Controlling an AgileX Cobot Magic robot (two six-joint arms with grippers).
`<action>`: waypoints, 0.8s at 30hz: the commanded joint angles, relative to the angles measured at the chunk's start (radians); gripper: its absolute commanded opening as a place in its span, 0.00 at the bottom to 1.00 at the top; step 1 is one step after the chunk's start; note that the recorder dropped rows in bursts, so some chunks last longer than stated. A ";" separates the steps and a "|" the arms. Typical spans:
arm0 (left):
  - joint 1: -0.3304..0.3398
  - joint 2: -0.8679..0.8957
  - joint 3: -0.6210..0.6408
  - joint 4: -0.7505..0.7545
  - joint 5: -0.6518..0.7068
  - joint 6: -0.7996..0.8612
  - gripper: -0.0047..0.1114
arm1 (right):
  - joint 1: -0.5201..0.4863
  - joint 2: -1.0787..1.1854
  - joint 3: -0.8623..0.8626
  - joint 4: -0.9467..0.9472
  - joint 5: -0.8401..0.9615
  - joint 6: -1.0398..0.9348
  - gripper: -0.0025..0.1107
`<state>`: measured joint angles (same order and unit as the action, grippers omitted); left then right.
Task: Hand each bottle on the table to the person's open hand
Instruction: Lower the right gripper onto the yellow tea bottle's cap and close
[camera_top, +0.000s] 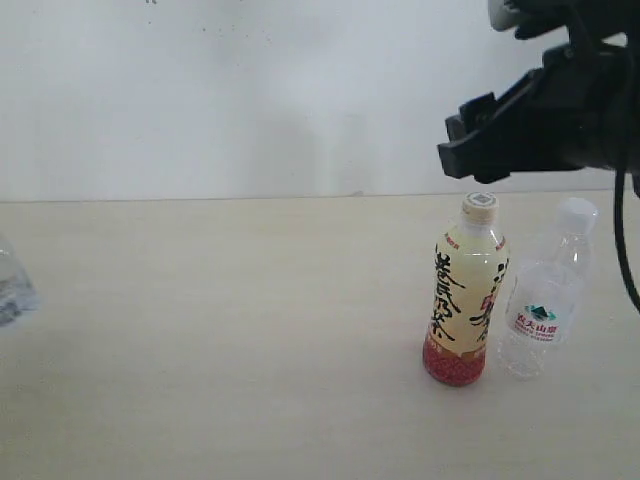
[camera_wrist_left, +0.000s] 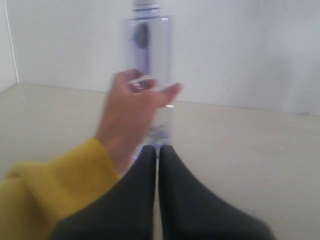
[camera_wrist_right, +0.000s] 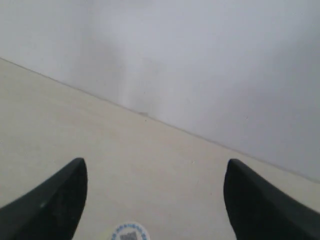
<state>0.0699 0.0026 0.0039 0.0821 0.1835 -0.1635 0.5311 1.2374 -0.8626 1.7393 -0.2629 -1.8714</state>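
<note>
Pale table (camera_top: 220, 340), white wall (camera_top: 200, 90); a handover at left.
At right, the cream-labelled bottle (camera_top: 463, 295) is lined up under the wide-spread right gripper (camera_top: 466, 150) for grasping; beyond the closed left gripper (camera_wrist_left: 158, 150), a clear bottle (camera_wrist_left: 150, 65) is held in the person's hand (camera_wrist_left: 131, 117).

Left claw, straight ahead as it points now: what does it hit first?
The clear bottle, upright just past the tips of the left claw, with the person's hand around it. Blur hides whether claw and bottle touch.

Exterior: low, frontal, facing plain white wall (camera_top: 250, 100) across broad pale beige tabletop (camera_top: 200, 330); wrist views: close, forward, sharing both.
</note>
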 joint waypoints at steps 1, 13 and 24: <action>0.003 -0.003 -0.004 0.004 -0.004 0.002 0.08 | -0.100 -0.003 0.054 -0.042 0.183 0.120 0.65; 0.003 -0.003 -0.004 0.004 -0.004 0.002 0.08 | -0.132 0.078 0.063 -0.093 0.235 0.121 0.66; 0.003 -0.003 -0.004 0.004 -0.004 0.002 0.08 | -0.132 0.136 0.051 -0.093 0.231 0.147 0.66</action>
<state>0.0699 0.0026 0.0039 0.0821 0.1835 -0.1635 0.4070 1.3732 -0.8043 1.6512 -0.0487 -1.7266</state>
